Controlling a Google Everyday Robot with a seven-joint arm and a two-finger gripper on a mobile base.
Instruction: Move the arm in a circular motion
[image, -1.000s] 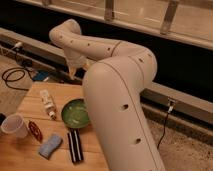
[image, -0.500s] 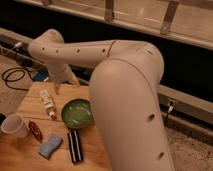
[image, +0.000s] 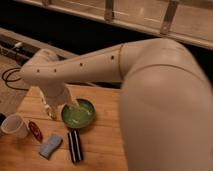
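Note:
The arm (image: 150, 85) is a very large cream-white robot arm of thick rounded segments that fills the right half of the camera view. One segment with a row of small dark holes (image: 80, 65) reaches left across the picture to a rounded joint (image: 40, 70). From there it bends down to the gripper (image: 65, 102), which hangs high above the wooden table, seen against the left rim of a green bowl (image: 80, 116).
On the table are a white cup (image: 14, 125), a small red item (image: 35, 131), a blue sponge (image: 50, 146), a black striped bar (image: 75, 146) and a pale bottle (image: 48, 110) partly behind the gripper. A black cable (image: 9, 79) lies on the floor at left. A dark wall runs behind.
The holed segment and its end joint have swung left and forward. The gripper has come forward from the back of the table at about the same height, and is now seen against the bowl's left rim.

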